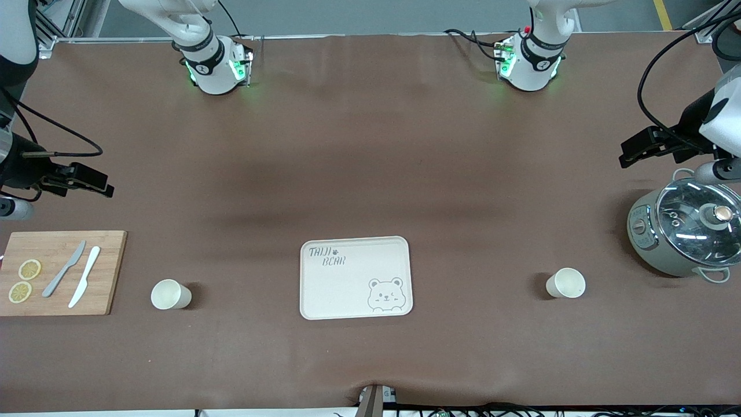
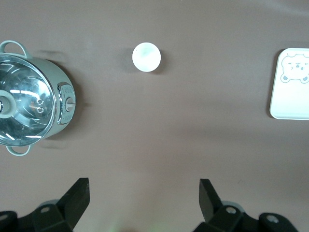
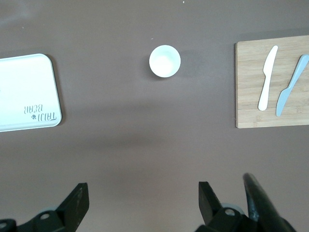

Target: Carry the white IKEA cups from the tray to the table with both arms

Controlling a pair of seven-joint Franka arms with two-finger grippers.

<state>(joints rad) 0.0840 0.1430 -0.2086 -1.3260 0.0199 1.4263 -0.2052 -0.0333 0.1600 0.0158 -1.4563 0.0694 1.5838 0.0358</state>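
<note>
On table (image 1: pixel 370 145), two white cups (image 1: pixel 169 294) (image 1: pixel 566 283) flanking one tray (image 1: pixel 347 289), left gripper (image 2: pixel 145 203), right gripper (image 3: pixel 142 203) both released.

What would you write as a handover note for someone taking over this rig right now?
Left gripper: open, holding nothing, up over the table's left-arm end near the pot.
Right gripper: open, holding nothing, up over the right-arm end near the cutting board.
Tray: mid-table, nothing on it.
Cups: one on the table between tray and pot, the other between tray and board, both upright.
Done: both cups moved.
Left: nothing.
</note>
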